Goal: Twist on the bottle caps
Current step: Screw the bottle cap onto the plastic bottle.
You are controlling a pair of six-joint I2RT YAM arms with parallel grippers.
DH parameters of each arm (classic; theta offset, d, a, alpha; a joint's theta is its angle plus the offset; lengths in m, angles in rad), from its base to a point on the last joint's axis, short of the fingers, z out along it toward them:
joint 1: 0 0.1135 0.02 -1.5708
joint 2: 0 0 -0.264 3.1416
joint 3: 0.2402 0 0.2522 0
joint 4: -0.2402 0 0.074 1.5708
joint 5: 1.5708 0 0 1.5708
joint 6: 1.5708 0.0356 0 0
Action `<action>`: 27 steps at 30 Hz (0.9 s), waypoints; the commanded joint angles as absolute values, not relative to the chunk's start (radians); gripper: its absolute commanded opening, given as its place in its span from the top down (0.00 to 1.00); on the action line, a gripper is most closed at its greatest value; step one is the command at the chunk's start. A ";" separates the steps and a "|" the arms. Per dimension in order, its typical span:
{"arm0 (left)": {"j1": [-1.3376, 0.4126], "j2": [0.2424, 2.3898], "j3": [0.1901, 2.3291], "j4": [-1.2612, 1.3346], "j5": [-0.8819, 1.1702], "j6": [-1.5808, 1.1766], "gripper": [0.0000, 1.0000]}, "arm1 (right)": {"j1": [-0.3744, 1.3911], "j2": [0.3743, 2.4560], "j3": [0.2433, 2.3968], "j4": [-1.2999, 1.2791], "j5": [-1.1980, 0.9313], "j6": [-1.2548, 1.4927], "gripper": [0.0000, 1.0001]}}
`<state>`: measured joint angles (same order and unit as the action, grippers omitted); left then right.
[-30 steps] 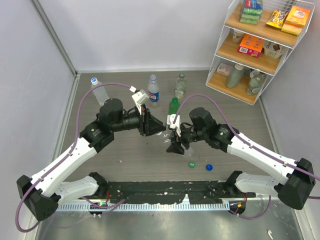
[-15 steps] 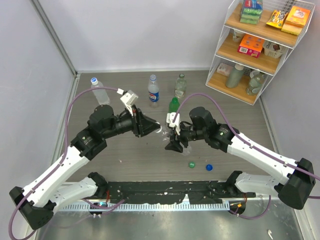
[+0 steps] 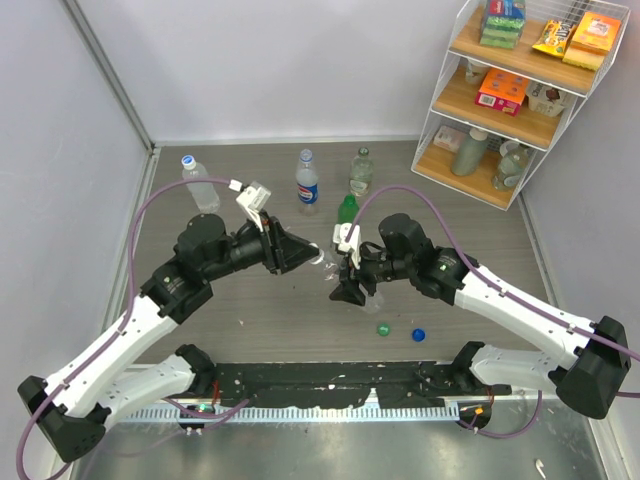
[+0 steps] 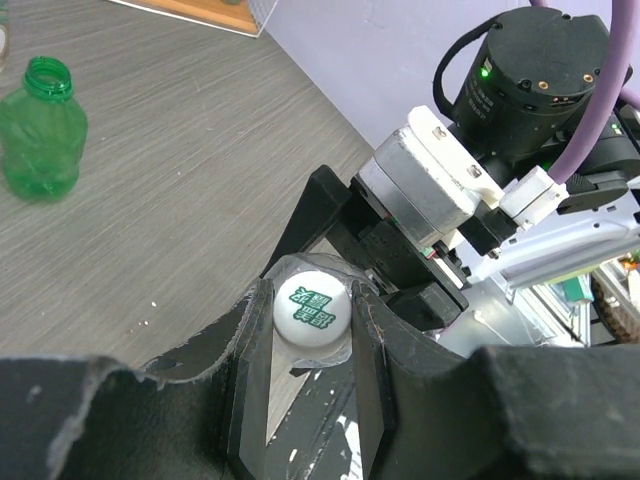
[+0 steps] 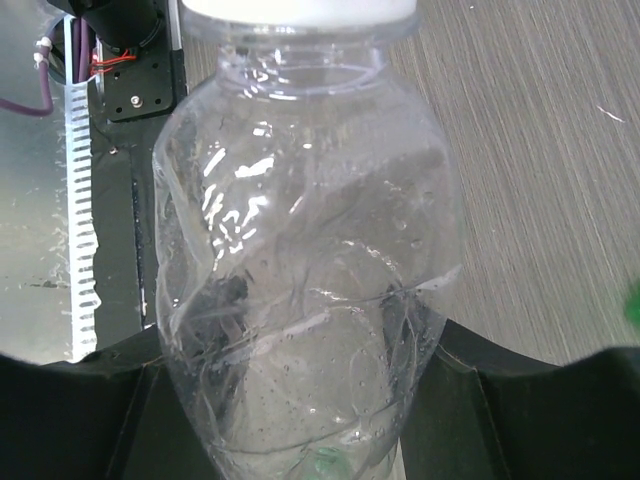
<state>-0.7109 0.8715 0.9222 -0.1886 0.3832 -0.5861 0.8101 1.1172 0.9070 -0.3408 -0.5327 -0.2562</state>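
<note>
Meeting over the table (image 3: 270,310), left gripper (image 3: 316,257) pinches white cap (image 4: 312,308) atop clear bottle (image 5: 300,250) clasped by right gripper (image 5: 295,400).

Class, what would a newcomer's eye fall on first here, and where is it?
Mid-table, the left fingers pinch a white cap at the mouth of a clear bottle gripped by the right fingers. Nearer the bases lie a loose green cap and blue cap; an open green bottle stands behind.
</note>
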 commanded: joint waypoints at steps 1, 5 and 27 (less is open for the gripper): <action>-0.719 0.816 0.885 -0.247 0.350 -0.624 0.89 | 0.795 1.106 0.973 -0.239 -0.472 -0.166 0.99; -0.719 0.769 0.841 -0.216 0.267 -0.653 0.89 | 0.795 1.130 0.986 -0.207 -0.541 -0.124 0.99; -0.721 0.799 0.946 -0.265 0.144 -0.672 0.96 | 0.795 1.135 0.951 -0.327 -0.503 -0.189 0.99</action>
<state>-0.7151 0.7799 0.8806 -0.2733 0.1623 -0.6735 0.7948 1.1198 0.9195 -0.3191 -0.4980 -0.1665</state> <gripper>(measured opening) 0.358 0.595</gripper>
